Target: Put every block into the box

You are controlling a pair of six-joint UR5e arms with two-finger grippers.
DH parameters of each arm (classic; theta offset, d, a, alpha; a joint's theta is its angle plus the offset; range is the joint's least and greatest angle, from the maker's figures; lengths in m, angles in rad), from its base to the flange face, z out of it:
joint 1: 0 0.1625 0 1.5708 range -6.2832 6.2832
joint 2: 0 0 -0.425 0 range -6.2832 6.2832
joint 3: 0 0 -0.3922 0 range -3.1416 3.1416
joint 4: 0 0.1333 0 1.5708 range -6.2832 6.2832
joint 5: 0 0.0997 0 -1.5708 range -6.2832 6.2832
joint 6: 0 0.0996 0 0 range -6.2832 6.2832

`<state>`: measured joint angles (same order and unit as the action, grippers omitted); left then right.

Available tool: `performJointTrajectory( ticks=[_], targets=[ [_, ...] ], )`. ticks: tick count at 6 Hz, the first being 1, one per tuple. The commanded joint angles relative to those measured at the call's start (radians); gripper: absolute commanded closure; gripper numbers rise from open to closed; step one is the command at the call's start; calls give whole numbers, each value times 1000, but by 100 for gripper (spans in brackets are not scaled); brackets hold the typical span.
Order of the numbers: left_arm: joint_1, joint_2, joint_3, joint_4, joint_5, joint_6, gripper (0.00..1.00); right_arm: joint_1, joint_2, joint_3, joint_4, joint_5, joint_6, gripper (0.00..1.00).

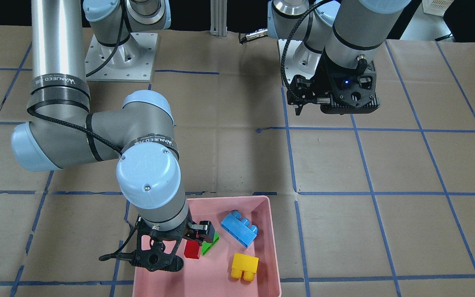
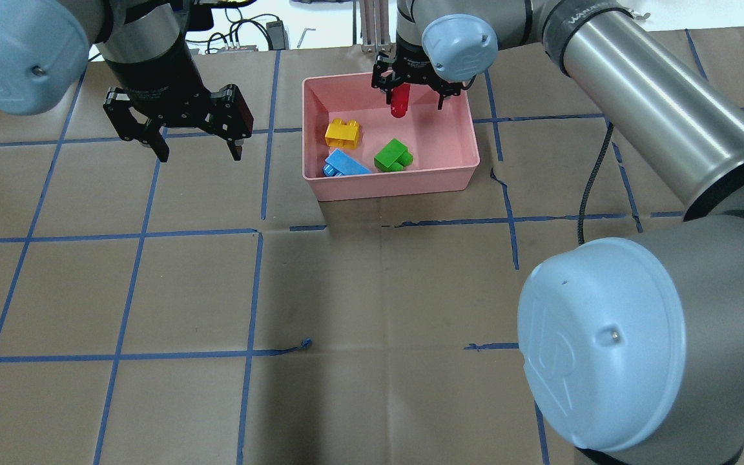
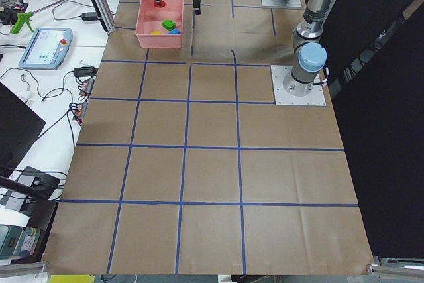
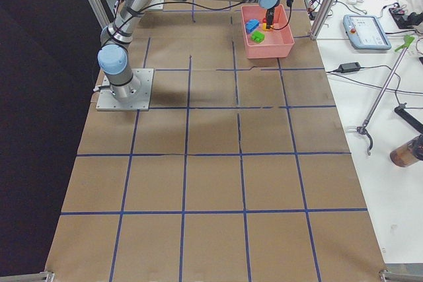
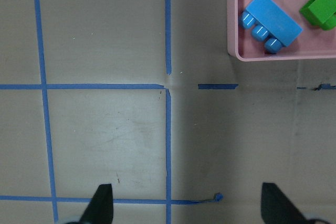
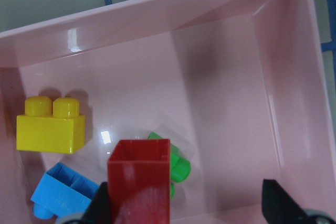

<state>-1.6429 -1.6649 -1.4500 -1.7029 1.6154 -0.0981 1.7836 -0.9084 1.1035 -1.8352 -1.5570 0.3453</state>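
Observation:
The pink box (image 2: pixel 391 181) stands at the far middle of the table. In it lie the yellow block (image 2: pixel 342 133), the blue block (image 2: pixel 344 164) and the green block (image 2: pixel 392 155). My right gripper (image 2: pixel 414 100) hangs above the box's far end with its jaws wide apart. The red block (image 2: pixel 400 103) sits against one finger, its hollow side facing the right wrist camera (image 6: pixel 139 179). It does not rest on the floor. My left gripper (image 2: pixel 197 150) is open and empty above the table, left of the box.
Brown paper with a blue tape grid (image 2: pixel 256 232) covers the table. The box's near left corner (image 5: pixel 233 51) shows in the left wrist view. Both arm bases (image 1: pixel 122 57) stand at the robot's edge. Desks with a tablet (image 3: pixel 45 46) and cables flank the far end.

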Motion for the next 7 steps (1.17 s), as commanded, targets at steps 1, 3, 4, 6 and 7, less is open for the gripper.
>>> performJointTrajectory(
  ticks=[1, 3, 4, 6, 7],
  targets=[
    [-9, 13, -25, 68, 3, -67, 1, -30, -43, 10, 51, -2, -66, 0],
    [-9, 25, -32, 117, 9, -97, 0, -94, -123, 13, 176, -8, -194, 0],
    [-11, 36, -35, 83, 20, -83, 0, -125, -197, 16, 320, -9, -245, 0],
    [-11, 54, -41, 45, 30, -81, 0, -144, -371, 109, 499, -15, -294, 1],
    [-9, 51, -44, 51, 27, -75, 0, -174, -477, 240, 496, -23, -316, 1]
  ],
)
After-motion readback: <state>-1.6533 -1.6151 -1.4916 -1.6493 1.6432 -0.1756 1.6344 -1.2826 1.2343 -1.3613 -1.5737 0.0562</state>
